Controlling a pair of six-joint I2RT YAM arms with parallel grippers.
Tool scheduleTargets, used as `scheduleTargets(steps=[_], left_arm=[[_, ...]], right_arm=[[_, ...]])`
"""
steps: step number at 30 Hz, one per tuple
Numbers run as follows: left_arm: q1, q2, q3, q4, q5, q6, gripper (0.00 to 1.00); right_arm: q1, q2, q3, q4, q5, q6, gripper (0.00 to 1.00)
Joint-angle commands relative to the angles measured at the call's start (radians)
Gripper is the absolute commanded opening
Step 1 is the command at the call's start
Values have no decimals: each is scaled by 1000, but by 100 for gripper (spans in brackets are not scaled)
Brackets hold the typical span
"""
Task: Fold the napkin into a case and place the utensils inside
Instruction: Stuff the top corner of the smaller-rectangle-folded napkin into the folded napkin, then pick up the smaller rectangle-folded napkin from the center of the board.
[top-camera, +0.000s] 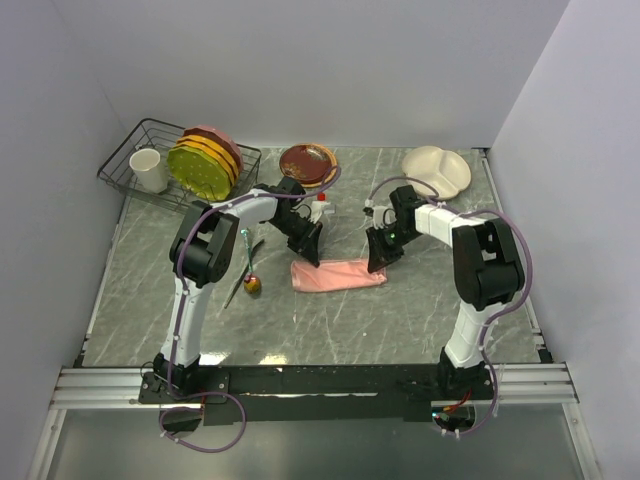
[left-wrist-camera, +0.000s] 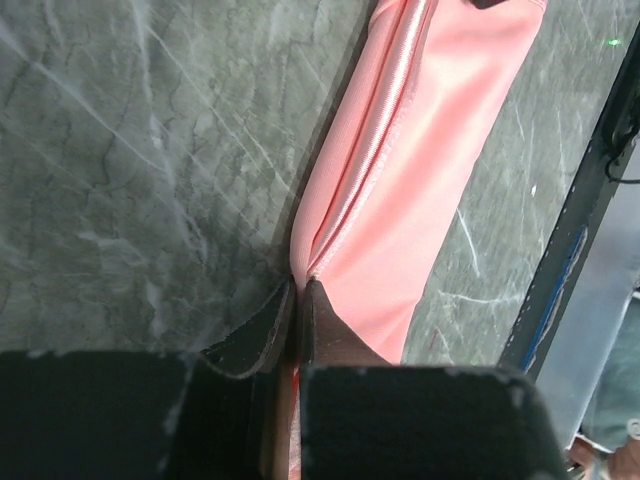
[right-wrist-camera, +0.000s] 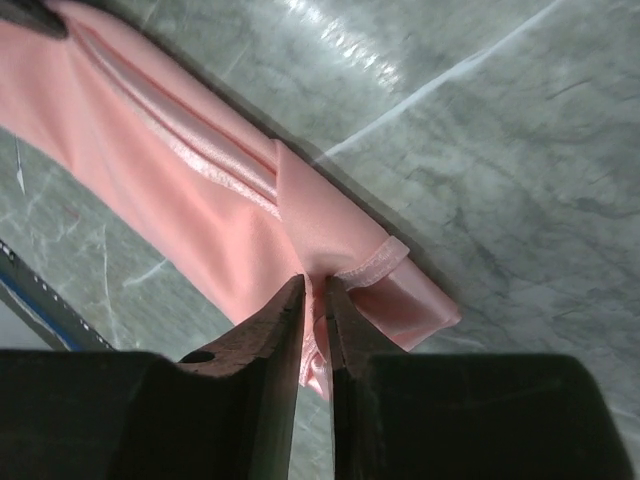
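Napkin (top-camera: 338, 274), folded to narrow strip, lies mid-bench (top-camera: 400, 320) w/ L gripper (left-wrist-camera: 298, 298) pinched on its left end & R gripper (right-wrist-camera: 313, 292) pinched on right end; utensils (top-camera: 248, 275) lie just left.

I assess this as a robotics lab test cell, not a home kitchen. Plain white partition walls (top-camera: 300, 70) box in a marble-patterned worktop (top-camera: 330, 320). The left arm (top-camera: 195, 250) and right arm (top-camera: 485, 260) are bolted by an aluminium rail (top-camera: 100, 388) at the near edge, cables exposed. A wire dish rack (top-camera: 125, 140) far left reads as a staged prop.
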Motion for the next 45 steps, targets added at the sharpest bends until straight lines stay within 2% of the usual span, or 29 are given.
scheduleTargets(steps=[1, 3, 4, 5, 6, 7, 8, 11, 14, 15, 17, 18, 22, 24, 32, 45], left_arm=[[-4, -6, 45, -4, -25, 108, 9], [-5, -4, 74, -13, -24, 134, 25], [-4, -9, 85, -19, -27, 143, 32], [-5, -12, 93, -24, -28, 151, 43], [-4, -20, 102, -22, -31, 157, 46], [-4, -39, 102, -16, -39, 157, 50], [-2, -52, 102, 7, -45, 153, 55], [12, -98, 111, 31, -53, 119, 64], [38, -125, 134, 53, -53, 81, 66], [56, -136, 137, 77, -48, 64, 66], [82, -188, 124, 129, -44, -16, 66], [114, -211, 96, 157, -44, -42, 66], [188, -361, 19, 280, -48, -143, 67], [214, -406, -10, 280, -71, -166, 67], [243, -589, -131, 251, -111, -164, 69], [245, -604, -169, 260, -67, -208, 70]], right_arm=[[-5, -120, -6, -104, -39, -178, 28], [-19, -193, -9, -114, -60, -235, 34], [-28, -218, -6, -114, -69, -258, 41], [-45, -242, 0, -117, -73, -278, 43], [-53, -284, 12, -108, -77, -308, 47], [-62, -307, 17, -99, -85, -325, 55], [-74, -327, 25, -88, -93, -347, 57], [-81, -367, 64, -67, -116, -459, 69], [-79, -300, 138, -122, -149, -601, 74], [-72, -269, 201, -193, -163, -682, 74], [-58, -162, 274, -269, -177, -744, 74], [-52, -117, 361, -383, -191, -842, 74], [-9, 68, 554, -564, -235, -904, 74], [16, 136, 606, -603, -215, -924, 74], [114, 227, 565, -575, -140, -909, 74], [153, 388, 677, -605, -117, -876, 74]])
